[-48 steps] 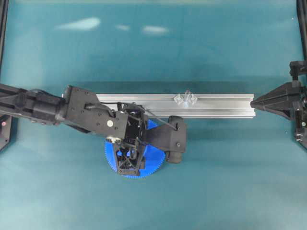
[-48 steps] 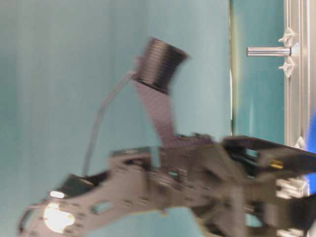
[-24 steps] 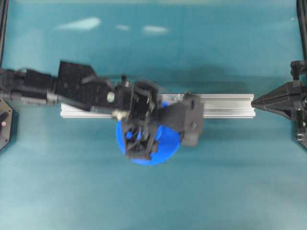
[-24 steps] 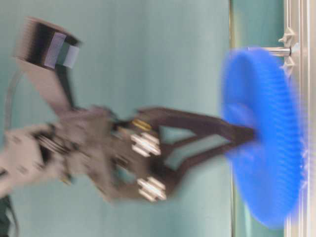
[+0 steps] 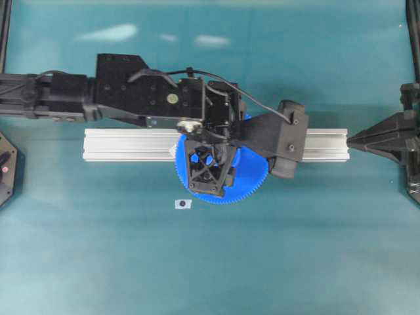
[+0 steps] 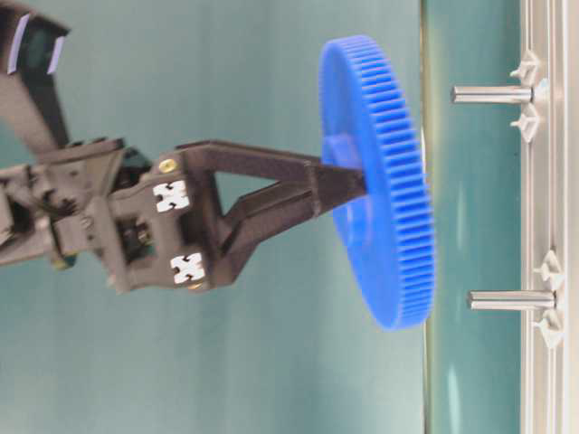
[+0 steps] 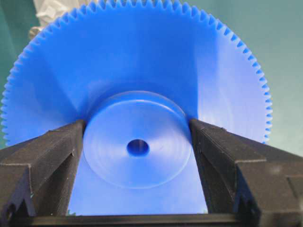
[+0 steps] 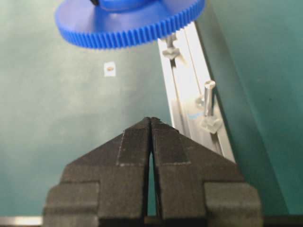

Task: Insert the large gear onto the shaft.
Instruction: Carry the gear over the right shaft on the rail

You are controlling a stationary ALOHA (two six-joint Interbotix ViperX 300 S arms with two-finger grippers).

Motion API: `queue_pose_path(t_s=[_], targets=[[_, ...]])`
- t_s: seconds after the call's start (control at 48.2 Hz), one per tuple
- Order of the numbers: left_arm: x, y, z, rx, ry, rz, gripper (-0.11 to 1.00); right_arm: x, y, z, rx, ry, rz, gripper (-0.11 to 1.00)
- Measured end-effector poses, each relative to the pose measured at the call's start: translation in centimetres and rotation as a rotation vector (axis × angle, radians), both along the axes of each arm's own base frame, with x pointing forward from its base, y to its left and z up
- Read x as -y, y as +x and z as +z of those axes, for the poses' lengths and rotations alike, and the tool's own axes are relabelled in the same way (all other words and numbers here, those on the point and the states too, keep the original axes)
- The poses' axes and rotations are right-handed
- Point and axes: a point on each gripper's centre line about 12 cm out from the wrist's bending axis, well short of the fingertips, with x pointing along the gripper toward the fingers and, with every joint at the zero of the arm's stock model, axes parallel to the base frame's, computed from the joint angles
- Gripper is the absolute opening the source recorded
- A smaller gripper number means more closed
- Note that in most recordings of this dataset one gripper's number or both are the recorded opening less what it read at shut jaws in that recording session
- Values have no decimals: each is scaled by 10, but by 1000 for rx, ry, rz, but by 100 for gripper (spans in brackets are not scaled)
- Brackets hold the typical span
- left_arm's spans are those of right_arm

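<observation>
My left gripper (image 7: pixel 137 126) is shut on the raised hub of the large gear (image 7: pixel 142 61), a bright-blue toothed disc with a small centre hole. The gear (image 6: pixel 380 199) hangs in the air, slightly tilted, clear of the peg tips, held by the left gripper (image 6: pixel 348 179). From overhead the gear (image 5: pixel 252 187) and left gripper (image 5: pixel 210 172) lie over the rail and hide the shaft. The shaft (image 6: pixel 493 93) is a metal upright peg between diamond pieces; it also shows as the nearer peg (image 8: pixel 208 99). My right gripper (image 8: pixel 150 121) is shut and empty at the rail's right end (image 5: pixel 351 139).
A long aluminium rail (image 5: pixel 125 144) crosses the teal table and carries both pegs. A second peg mount (image 6: pixel 511 299) stands further along it, under the gear's edge (image 8: pixel 170 47). A small white tag (image 5: pixel 183 204) lies on the table in front of the rail.
The left arm has lifted the gear off the table and carried it right and back, over the rail. The white tag where the gear lay is now uncovered. The right arm has not moved.
</observation>
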Motion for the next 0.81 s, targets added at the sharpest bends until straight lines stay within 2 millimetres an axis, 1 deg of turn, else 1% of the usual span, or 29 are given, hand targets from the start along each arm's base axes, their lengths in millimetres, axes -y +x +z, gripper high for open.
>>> queue_pose_path(t_s=[0.187,0.374,0.519,0.685,0.81], targets=[[1,-2,-11,-23,-3,10,76,0,0,0,0,0,-2,3],[1,1,-10,8,-1,-1,76,0,0,0,2,0,0,3],[-10,11,-10,19,12,-19,76,0,0,-1,-2,0,-2,3],[-26,24,-17,9,31,-45,76,0,0,-1,-2,0,0,3],[-34,34,-24,-2,37,-51,76,0,-1,-1,3,0,0,3]])
